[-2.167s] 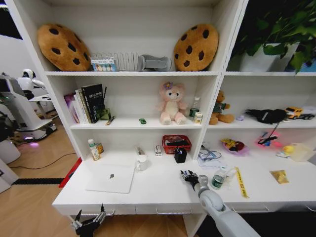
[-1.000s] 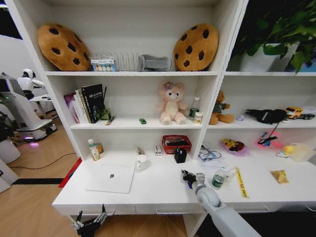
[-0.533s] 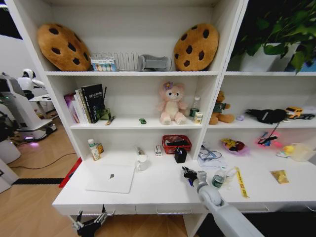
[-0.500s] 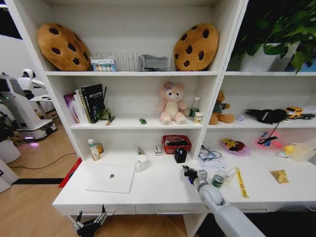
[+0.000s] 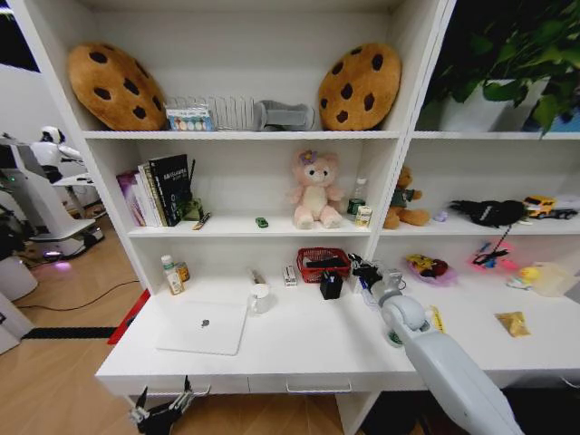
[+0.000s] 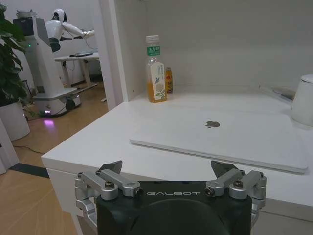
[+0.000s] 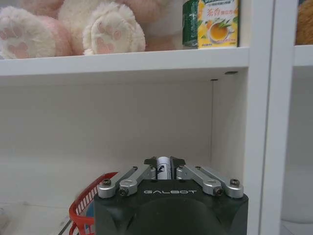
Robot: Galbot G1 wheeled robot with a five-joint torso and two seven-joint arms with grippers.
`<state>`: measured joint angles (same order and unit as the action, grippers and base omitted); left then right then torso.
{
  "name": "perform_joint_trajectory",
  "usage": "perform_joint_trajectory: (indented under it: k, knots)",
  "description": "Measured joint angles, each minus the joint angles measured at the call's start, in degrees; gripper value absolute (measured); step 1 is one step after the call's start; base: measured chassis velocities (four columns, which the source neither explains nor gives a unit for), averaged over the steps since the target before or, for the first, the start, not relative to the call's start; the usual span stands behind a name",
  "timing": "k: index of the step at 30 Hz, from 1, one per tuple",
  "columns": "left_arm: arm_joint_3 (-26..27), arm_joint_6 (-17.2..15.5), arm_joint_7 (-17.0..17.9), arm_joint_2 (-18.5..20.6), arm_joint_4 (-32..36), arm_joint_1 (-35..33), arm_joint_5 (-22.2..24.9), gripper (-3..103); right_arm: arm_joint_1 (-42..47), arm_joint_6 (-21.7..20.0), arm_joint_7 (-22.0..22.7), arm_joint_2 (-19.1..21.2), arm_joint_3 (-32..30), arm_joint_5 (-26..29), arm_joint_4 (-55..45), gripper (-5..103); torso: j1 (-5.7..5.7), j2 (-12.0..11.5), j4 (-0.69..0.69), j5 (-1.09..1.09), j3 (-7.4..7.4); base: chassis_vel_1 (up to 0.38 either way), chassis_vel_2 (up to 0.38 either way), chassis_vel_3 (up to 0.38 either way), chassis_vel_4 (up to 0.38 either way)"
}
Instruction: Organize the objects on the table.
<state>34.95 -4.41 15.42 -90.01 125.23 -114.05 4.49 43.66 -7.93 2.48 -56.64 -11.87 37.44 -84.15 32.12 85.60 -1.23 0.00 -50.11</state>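
Raised above the desk beside the red basket, the right hand is closed on a small white object whose identity cannot be told. Parked in front of the desk edge, the left hand is held wide open and empty. A silver laptop lies flat on the white surface, shelves rising behind and wooden floor alongside.

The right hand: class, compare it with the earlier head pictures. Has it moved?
Yes. The right hand has risen and gone back toward the shelves; it is now beside the red basket, closed on a small white object.
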Motion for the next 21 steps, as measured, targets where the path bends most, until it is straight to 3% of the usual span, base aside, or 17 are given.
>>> perform_joint_trajectory:
  k: [11, 21]
  knots:
    - [0.2, 0.0, 0.0, -0.5, -0.2, 0.0, -0.1, 99, -6.6, 6.3, -0.8, -4.7, 4.8, -5.0, 9.8, 14, -0.01, 0.0, 0.0, -0.01, 0.0, 0.0, 0.0, 0.0, 0.0]
    - [-0.8, -0.2, -0.1, 0.1, -1.2, 0.4, -0.3, 99, -8.7, 15.6, -0.6, -9.1, 5.8, -9.5, 19.1, 14, -0.01, 0.0, 0.0, -0.01, 0.0, 0.0, 0.0, 0.0, 0.0]
